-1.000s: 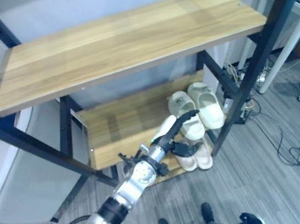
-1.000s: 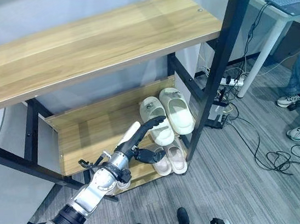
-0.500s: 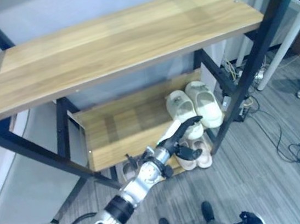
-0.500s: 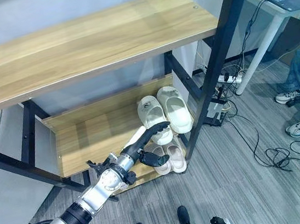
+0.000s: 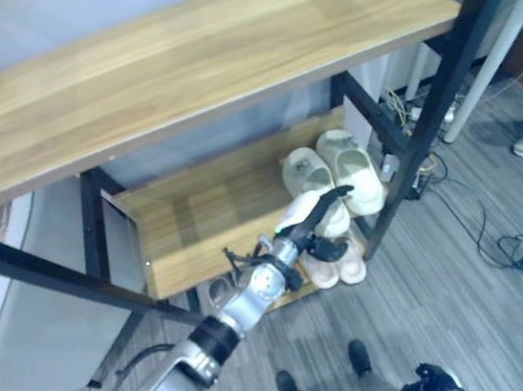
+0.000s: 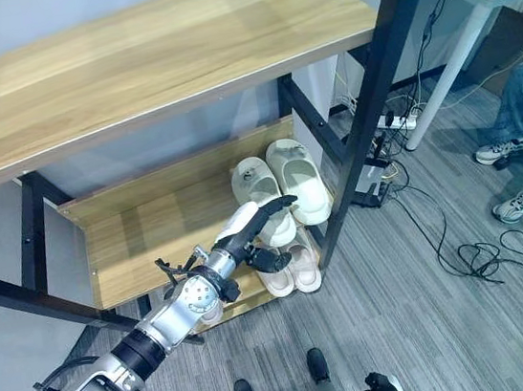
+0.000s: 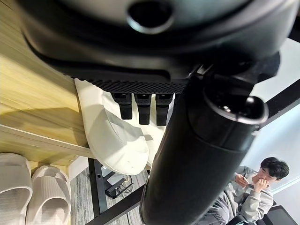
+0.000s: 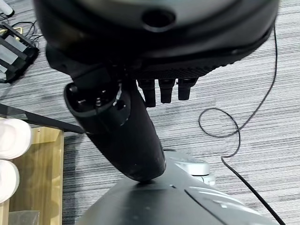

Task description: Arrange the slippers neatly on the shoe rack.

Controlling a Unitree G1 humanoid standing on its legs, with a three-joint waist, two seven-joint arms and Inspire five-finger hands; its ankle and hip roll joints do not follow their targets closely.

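The left hand is reaching a little farther over the cream slippers on the middle shelf, fingers straight and holding nothing, with the slippers lying lengthways just past its fingertips.

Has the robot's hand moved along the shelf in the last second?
Yes, a little: the camera shifted, but the left hand moved too, and is still by the cream slippers.
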